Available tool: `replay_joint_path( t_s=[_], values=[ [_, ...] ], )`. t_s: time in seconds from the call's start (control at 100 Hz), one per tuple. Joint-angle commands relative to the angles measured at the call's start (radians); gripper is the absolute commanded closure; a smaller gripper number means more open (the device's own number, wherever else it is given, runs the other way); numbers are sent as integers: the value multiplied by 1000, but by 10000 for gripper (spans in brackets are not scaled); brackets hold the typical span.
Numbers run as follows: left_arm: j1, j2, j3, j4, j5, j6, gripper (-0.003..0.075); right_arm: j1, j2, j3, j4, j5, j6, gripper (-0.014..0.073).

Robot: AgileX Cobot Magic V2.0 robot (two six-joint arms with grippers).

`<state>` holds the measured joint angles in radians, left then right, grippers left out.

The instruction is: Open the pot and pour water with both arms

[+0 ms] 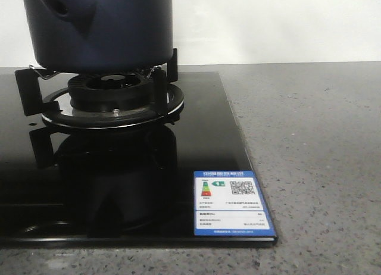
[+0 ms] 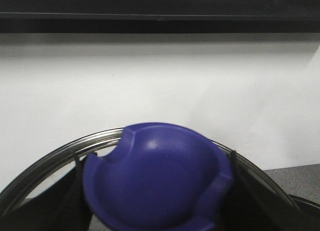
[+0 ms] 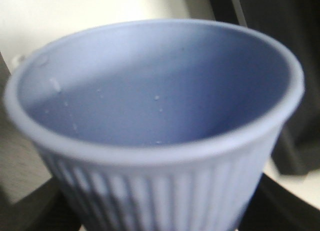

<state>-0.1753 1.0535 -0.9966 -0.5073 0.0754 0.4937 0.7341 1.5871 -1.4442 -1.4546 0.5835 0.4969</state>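
The pot (image 1: pixel 101 28) stands at about ten o'clock in the front view, on the black burner grate (image 1: pixel 110 96) of a glossy glass hob (image 1: pixel 214 150) set into the grey speckled table (image 1: pixel 315 144). Its top is cut off by the frame, so whether it is open cannot be told there. It looks thick-walled and rigid, probably heavy, with matte sides that should not be slippery. The handle stub (image 1: pixel 68 10) with its round hole is the natural hold for the body.

In the left wrist view, a rounded blue knob (image 2: pixel 155 178) sits at six o'clock with a glass lid rim (image 2: pixel 60 151) arcing behind it. Dark finger shapes flank the knob on both sides, so the left end effector (image 2: pixel 155 201) appears closed on it. Glass is fragile and smooth, so the knob is the sound grip.

In the right wrist view, a pale blue ribbed cup (image 3: pixel 150 156) fills the frame, blurred and very close. It is light, thin plastic, easily squeezed, and best held gently by the ribbed wall. Dark fingers show at both lower sides of it, so the right end effector appears closed around it.
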Motion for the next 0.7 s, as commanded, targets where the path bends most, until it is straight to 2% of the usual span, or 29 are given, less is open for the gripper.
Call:
replay_joint_path(
  t_s=[0.0,0.1,0.25,0.44,0.62,0.69],
  values=[
    [3,-26,-36,-3,-102,1,374,-33,-99,-28,56,28,195,335],
    [3,-26,-36,-3,-102,1,374,-90,-170,40,90,-2,362,335],
    [3,-26,-36,-3,-102,1,374,-206,-313,247,68,-130,615,335],
    [3,-26,-36,-3,-102,1,374,-359,-457,510,-175,-287,1017,335],
    [3,-26,-36,-3,-102,1,374,-398,-513,658,-407,-231,1305,335],
    [3,-26,-36,-3,-100,1,374,-398,-518,698,-405,-197,1364,335]
  ],
)
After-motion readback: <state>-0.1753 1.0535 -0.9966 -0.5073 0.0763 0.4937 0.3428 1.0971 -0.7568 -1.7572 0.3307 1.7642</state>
